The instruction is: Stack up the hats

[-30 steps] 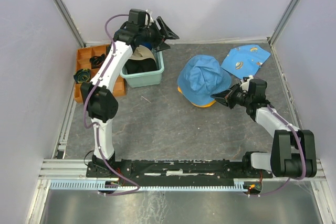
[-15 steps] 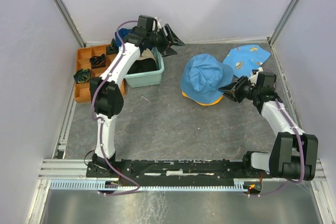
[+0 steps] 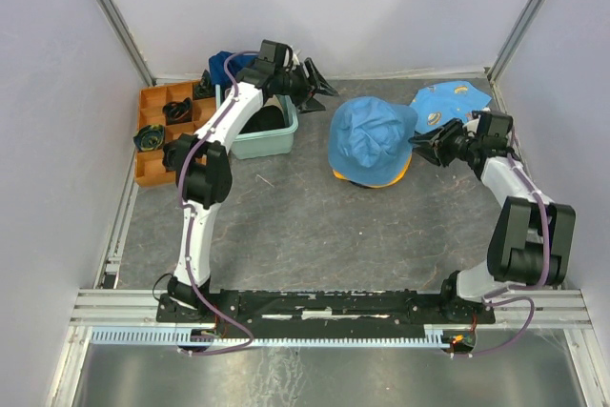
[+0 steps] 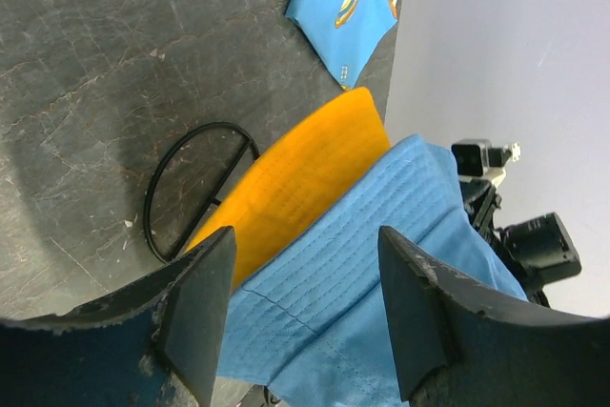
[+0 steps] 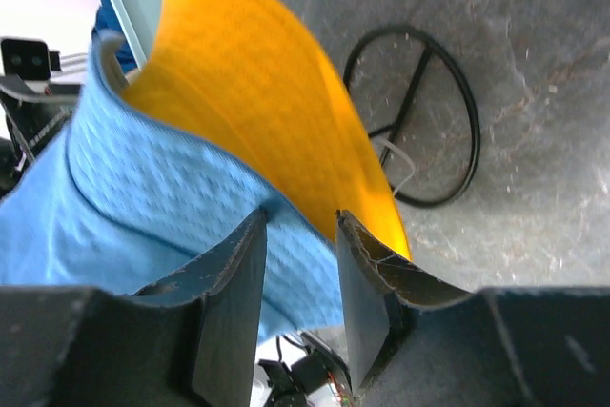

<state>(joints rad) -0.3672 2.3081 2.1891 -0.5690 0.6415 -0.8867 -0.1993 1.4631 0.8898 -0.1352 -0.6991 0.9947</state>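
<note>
Light blue hat [image 3: 370, 135] is laid over the yellow-orange hat [image 3: 386, 179] toward the worktop's [image 3: 305, 226] far right corner. Left hand [image 3: 322, 91] and right hand [image 3: 422, 148] are released, empty. The brim could be snagged by the right hand beside it, the stack dragged askew.

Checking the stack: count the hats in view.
2 for certain: the light blue fabric bucket hat sits on the yellow-orange fabric bucket hat, mid-table. Dark fabric in the mint-green plastic tub may be another.
</note>
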